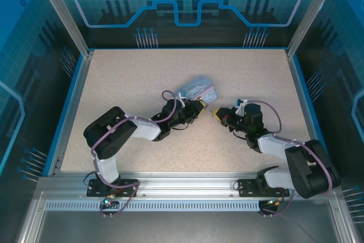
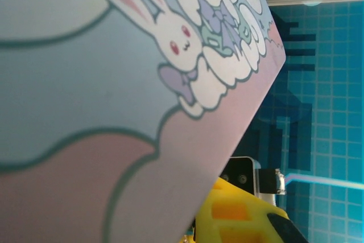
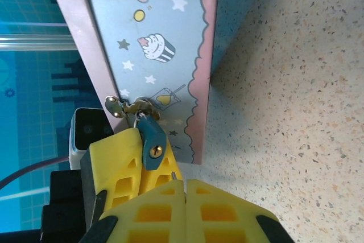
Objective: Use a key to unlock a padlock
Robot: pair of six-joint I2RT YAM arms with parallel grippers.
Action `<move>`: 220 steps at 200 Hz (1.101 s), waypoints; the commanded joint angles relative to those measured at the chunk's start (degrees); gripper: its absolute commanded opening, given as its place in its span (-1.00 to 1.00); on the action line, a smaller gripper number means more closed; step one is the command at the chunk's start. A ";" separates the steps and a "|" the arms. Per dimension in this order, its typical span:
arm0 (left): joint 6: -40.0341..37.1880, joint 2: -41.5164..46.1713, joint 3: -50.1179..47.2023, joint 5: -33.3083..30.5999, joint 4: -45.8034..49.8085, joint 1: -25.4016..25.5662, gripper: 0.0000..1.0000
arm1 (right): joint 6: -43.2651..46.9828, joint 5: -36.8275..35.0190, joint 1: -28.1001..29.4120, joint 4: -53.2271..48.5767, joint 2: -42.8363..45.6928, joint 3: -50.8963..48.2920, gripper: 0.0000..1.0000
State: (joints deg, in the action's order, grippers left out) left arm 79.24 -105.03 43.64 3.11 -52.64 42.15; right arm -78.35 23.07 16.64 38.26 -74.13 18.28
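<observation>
Box [image 1: 197,89] sits mid-counter [image 1: 114,83]. Left end effector [image 1: 200,107] looks clenched on the padlock [image 3: 151,142], which hangs from the box hasp with its shackle apparently closed. Right end effector [image 3: 185,183] is clenched on the key [image 3: 172,173]; tip just beside the keyhole, not in. 2 steps left: insert, turn.

You are looking at bright, even overhead light on the table [image 1: 142,78], with the arms throwing only soft, short shadows. In the right wrist view the box [image 3: 153,44] is casting a soft shadow rightward; in the left wrist view its print is blurring slightly.
</observation>
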 commanded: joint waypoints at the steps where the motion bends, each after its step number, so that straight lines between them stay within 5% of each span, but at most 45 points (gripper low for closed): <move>1: 1.63 2.31 -0.40 -1.83 -4.74 -0.19 -1.00 | -1.80 -2.50 1.34 2.30 -0.75 1.56 -1.00; 220: 1.46 2.92 -0.17 -2.05 -4.31 -0.21 -1.00 | -3.17 -4.48 3.31 3.27 -3.19 4.64 -1.00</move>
State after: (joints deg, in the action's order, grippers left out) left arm 79.64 -104.49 43.64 2.13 -53.04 42.15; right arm -81.06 19.46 19.14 39.83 -76.42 21.12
